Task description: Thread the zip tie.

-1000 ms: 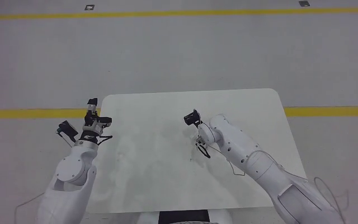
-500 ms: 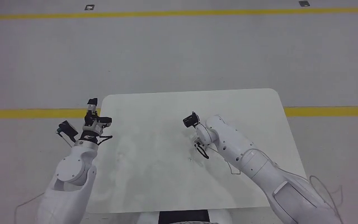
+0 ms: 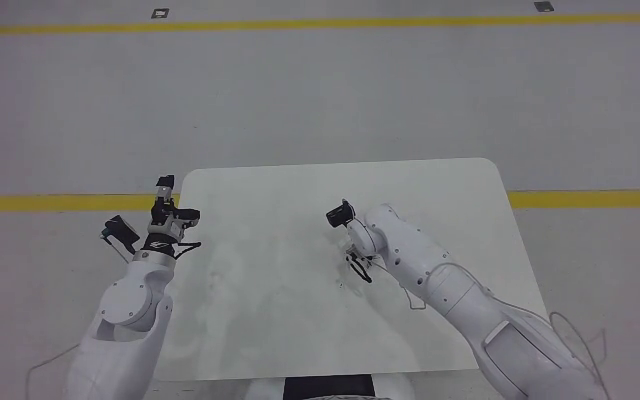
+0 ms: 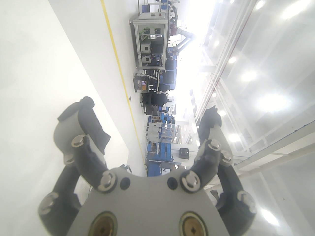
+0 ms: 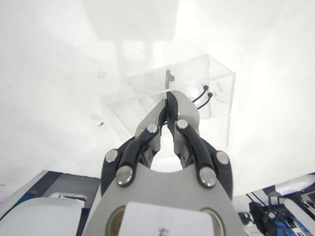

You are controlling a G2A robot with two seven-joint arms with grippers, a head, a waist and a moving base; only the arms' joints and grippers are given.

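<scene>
- Right gripper [image 5: 168, 97]: over the worktop [image 3: 260, 200], a little right of its middle and pointing down at it.
- Right fingers [image 5: 177, 106]: pressed nearly together, pinching a thin black zip tie [image 5: 167, 79]. Only the strand sits between the pads.
- Zip tie: held at the right fingertips. A short length stands out past them and ends in a small knob-like head.
- That free end lies against a clear box [image 5: 192, 60]. Whether it touches or enters the wall cannot be told.
- Clear box: stands on the worktop directly under the right gripper, with its walls see-through.
- Two more black ties [image 5: 205, 87]: at the box, just beside the held one, heads side by side. Whether they lie inside or pass through the wall cannot be told.
- Left gripper [image 3: 172, 203]: at the left edge of the worktop, well apart from the box and the right arm.
- Left fingers [image 4: 85, 114]: spread wide, with nothing between them.
- Worktop: white, with a small dark speck [image 5: 100, 124] near the box.
</scene>
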